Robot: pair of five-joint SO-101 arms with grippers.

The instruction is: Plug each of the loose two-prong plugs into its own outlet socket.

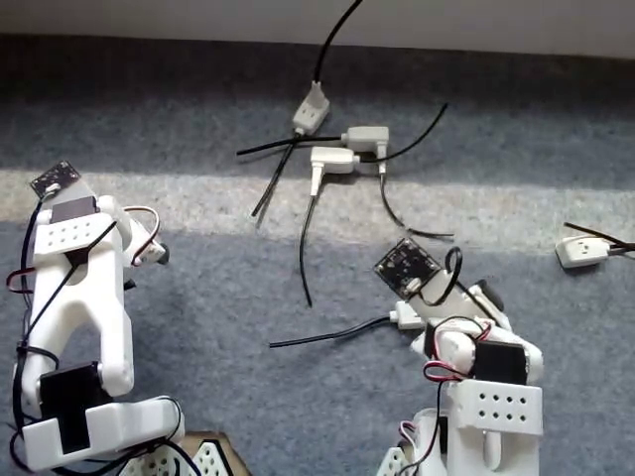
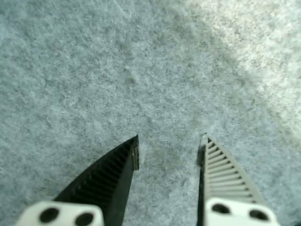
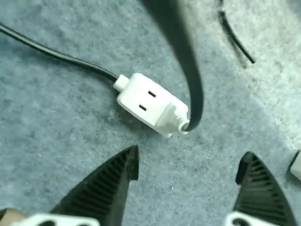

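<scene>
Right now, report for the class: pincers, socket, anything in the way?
Left pincer open over bare carpet. Right pincer open, socket just ahead, not gripped. Black cable hangs across socket's end.

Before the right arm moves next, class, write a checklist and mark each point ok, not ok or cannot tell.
1. Right hand open: ok.
2. Socket just ahead of the right hand, slots facing the camera: ok.
3. Socket slots free: ok, nothing is plugged in.
4. Right hand holds a plug: not ok, it is empty; the plugs lie farther off.
5. Cable clear of the socket: not ok, it crosses one end.
6. Left hand open over carpet: ok.
</scene>
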